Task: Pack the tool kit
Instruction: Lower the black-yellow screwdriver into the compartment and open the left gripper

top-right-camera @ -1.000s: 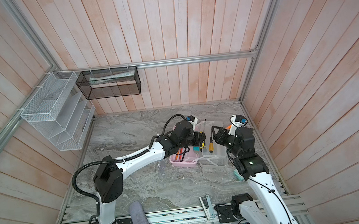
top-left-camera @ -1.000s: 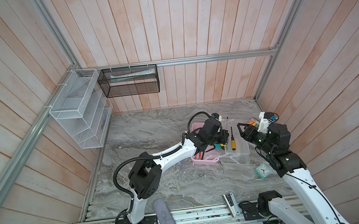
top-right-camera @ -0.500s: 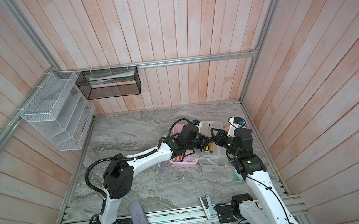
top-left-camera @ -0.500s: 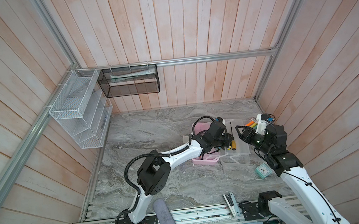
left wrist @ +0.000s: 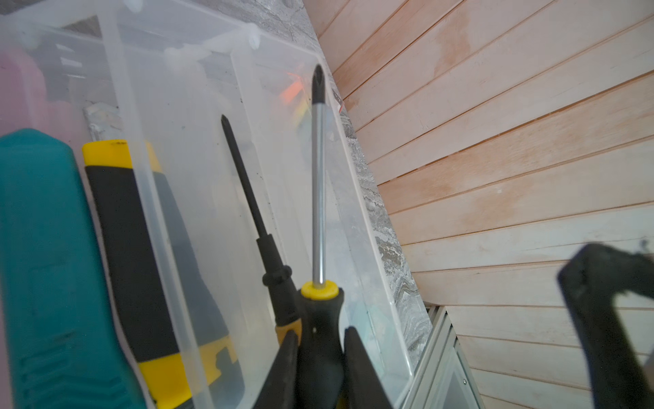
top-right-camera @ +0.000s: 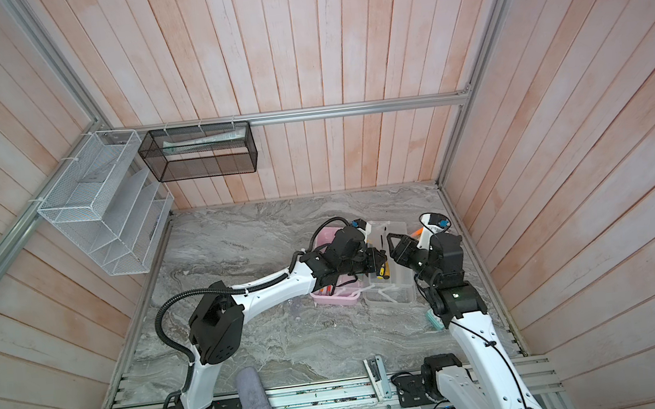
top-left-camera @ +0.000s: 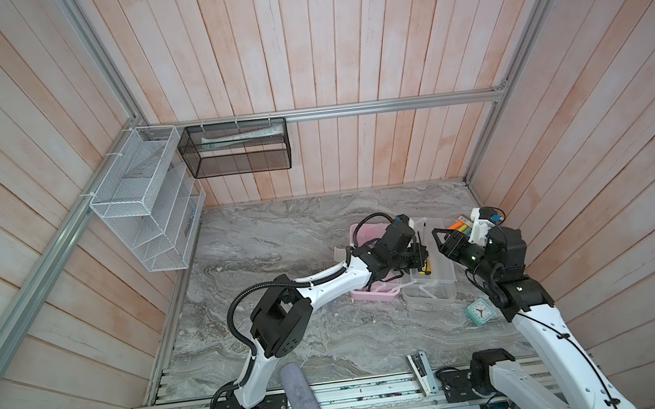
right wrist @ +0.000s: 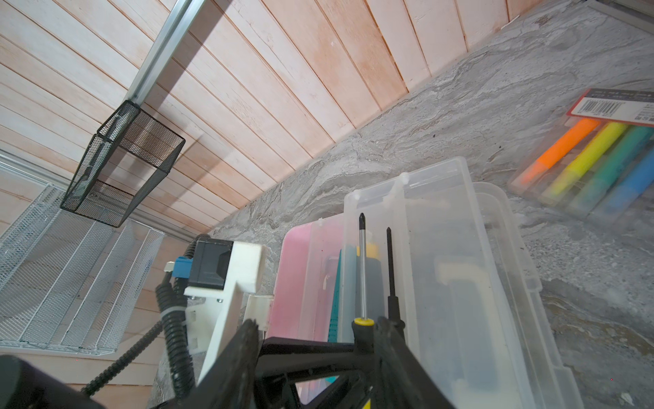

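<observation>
Bumps could knock loose the black-handled, silver-shafted screwdriver point(left wrist: 317, 194) held in the left jaws, because the open, empty right jaws sit close by.

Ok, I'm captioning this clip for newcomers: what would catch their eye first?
The left gripper, shut on a black-handled screwdriver over the open tool kit's clear lid, draws the eye first. Facing it, the right gripper hangs open; neon highlighters glow just beyond it.
</observation>
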### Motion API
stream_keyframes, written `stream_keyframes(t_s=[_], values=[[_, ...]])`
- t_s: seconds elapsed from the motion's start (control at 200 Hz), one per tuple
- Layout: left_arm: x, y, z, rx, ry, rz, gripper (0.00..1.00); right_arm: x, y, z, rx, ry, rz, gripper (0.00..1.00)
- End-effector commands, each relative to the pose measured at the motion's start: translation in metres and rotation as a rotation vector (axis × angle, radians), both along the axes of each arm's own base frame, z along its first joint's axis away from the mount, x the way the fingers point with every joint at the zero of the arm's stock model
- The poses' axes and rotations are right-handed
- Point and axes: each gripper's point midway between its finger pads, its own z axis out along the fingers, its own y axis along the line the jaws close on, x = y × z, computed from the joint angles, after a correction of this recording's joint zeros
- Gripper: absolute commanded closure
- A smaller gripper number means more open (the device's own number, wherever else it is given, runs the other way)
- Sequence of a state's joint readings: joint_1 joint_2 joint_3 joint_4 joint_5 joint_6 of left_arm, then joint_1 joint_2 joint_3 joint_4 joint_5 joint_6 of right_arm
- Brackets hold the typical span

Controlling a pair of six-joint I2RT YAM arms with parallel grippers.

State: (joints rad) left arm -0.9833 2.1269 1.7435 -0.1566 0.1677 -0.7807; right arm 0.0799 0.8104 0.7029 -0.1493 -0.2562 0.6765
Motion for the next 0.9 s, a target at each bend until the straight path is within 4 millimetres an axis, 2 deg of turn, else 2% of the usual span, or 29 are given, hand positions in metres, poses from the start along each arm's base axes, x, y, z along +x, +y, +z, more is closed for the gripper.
stream_keyframes(t_s=[0.0, 0.18, 0.285, 0.41, 0.6, 0.795, 0.845, 0.89], values=[[-0.002, -0.015, 0.026, -0.091, -0.012, -0.021, 1.00, -0.001, 0.001, 0.004, -0.002, -0.024, 0.016, 0.48], [-0.005, -0.028, 0.035, -0.147, 0.022, -0.049, 1.00, -0.002, -0.003, 0.009, 0.001, -0.037, -0.001, 0.48], [-0.006, -0.038, 0.032, -0.165, 0.051, -0.062, 1.00, -0.004, -0.008, 0.019, 0.014, -0.064, -0.022, 0.48], [-0.007, -0.047, 0.022, -0.170, 0.100, -0.071, 1.00, -0.005, -0.011, 0.026, 0.020, -0.080, -0.029, 0.48], [-0.005, -0.047, 0.003, -0.155, 0.151, -0.028, 1.00, -0.004, -0.012, 0.031, 0.027, -0.100, -0.026, 0.48], [-0.005, -0.046, -0.011, -0.124, 0.168, -0.007, 1.00, -0.002, -0.013, 0.027, 0.025, -0.093, -0.025, 0.46], [-0.004, -0.046, -0.013, -0.120, 0.172, -0.006, 0.86, -0.002, -0.013, 0.025, 0.023, -0.091, -0.025, 0.45], [-0.004, -0.046, -0.016, -0.116, 0.176, -0.004, 0.79, -0.002, -0.013, 0.024, 0.024, -0.087, -0.025, 0.44]])
